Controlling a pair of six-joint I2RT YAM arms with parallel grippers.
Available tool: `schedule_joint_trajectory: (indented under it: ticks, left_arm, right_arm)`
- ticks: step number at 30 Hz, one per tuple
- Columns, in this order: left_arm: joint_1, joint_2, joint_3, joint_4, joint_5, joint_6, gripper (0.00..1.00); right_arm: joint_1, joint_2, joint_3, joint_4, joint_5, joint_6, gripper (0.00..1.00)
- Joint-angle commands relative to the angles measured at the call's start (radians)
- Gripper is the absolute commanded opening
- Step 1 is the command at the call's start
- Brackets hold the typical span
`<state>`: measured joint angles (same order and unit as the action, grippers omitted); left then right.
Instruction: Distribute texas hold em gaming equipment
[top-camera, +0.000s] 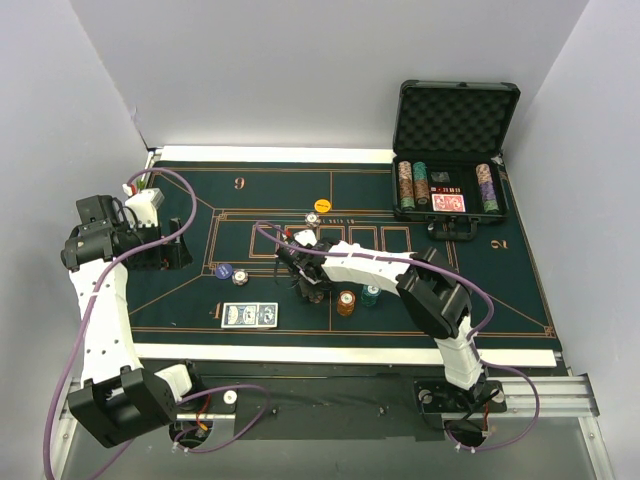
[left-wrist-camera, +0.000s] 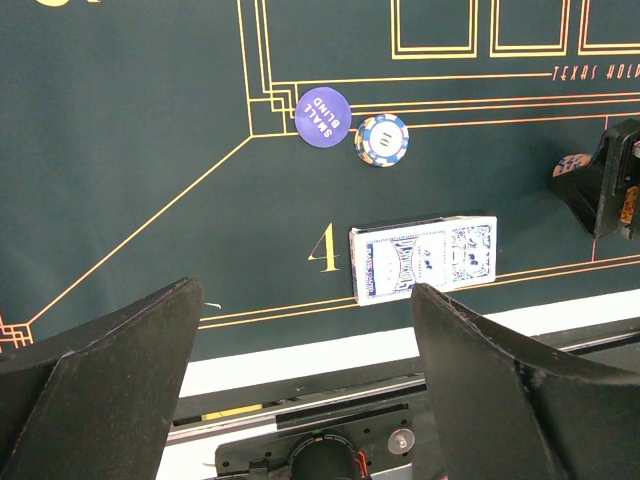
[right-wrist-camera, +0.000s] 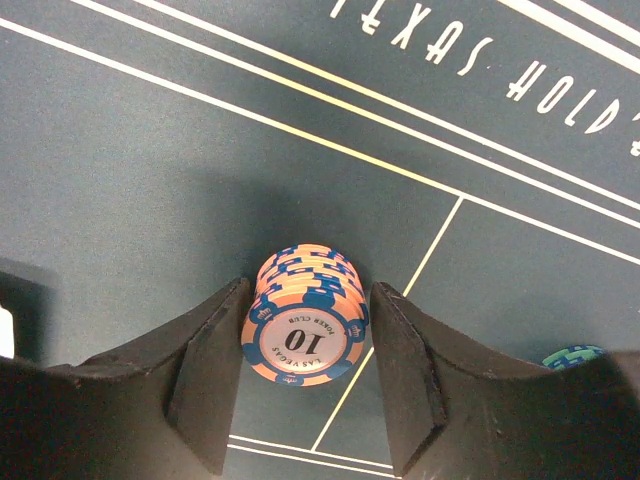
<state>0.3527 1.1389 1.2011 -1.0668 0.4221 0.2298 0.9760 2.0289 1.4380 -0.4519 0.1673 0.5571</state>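
Observation:
My right gripper (right-wrist-camera: 310, 292) points down at the green felt mat (right-wrist-camera: 130, 190), open, its jaws close on either side of a short stack of orange poker chips (right-wrist-camera: 305, 318) marked 10; a sliver of gap shows at the right finger (right-wrist-camera: 405, 375). In the top view the right gripper (top-camera: 309, 284) covers that stack. A blue-backed card deck lies by the 4. A purple small-blind disc (left-wrist-camera: 323, 117) and a blue-white chip (left-wrist-camera: 381, 139) lie above it. My left gripper (left-wrist-camera: 305, 300) (top-camera: 168, 250) hovers open and empty at the left.
An orange chip stack (top-camera: 346, 302) and a teal one (top-camera: 371, 295) stand right of the right gripper. An orange disc (top-camera: 322, 205) and a white-red chip (top-camera: 313, 217) lie further back. The open black case (top-camera: 455, 110) at back right holds chip rows and a red deck (top-camera: 448, 203).

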Motion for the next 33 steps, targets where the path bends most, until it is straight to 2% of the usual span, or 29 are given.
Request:
schedule_joint_trajectory:
  ticks: [1, 21, 25, 33]
  left_arm:
    - [0.006, -0.025, 0.000, 0.004, -0.006, 0.013, 0.96]
    - [0.008, -0.037, 0.002, 0.001, -0.016, 0.022, 0.96]
    - [0.008, -0.039, 0.002, 0.001, -0.019, 0.022, 0.96]
    - [0.006, -0.041, 0.006, 0.004, -0.022, 0.020, 0.96]
  right_arm:
    - [0.004, 0.002, -0.002, -0.022, 0.008, 0.009, 0.45]
    - [0.003, -0.019, 0.002, -0.022, 0.005, 0.030, 0.23]
    - [0.003, -0.048, 0.002, -0.021, 0.011, 0.037, 0.13]
    - [-0.020, -0.133, 0.024, -0.044, 0.008, 0.037, 0.05]
